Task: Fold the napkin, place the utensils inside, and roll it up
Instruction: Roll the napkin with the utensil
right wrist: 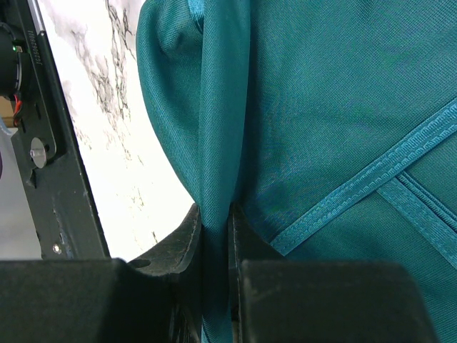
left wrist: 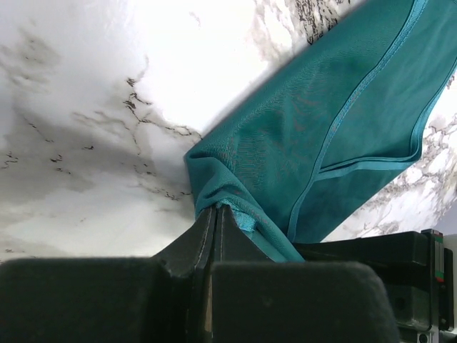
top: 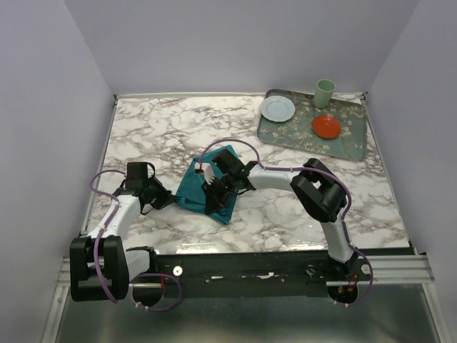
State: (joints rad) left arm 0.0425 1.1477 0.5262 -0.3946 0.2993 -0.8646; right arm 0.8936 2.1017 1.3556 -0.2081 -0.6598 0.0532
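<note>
Grip on the left: left claw point(left wrist: 216, 213) is clamped tight on a corner of the teal napkin point(top: 191, 187). The napkin lies folded near the middle of the marble worktop point(top: 143, 128), bunched between both arms. The right claw point(right wrist: 216, 214) squeezes a raised fold of it, jaws nearly together. Far right corner: patterned tray point(top: 350, 139) carrying white plate point(top: 277, 108), red dish point(top: 325, 127), green cup point(top: 325, 93).

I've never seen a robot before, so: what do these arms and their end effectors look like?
The left arm and right arm have white tubular links between chunky black joints, with purple cables looping alongside. The left end effector and right end effector are black, each with two flat fingers.
</note>
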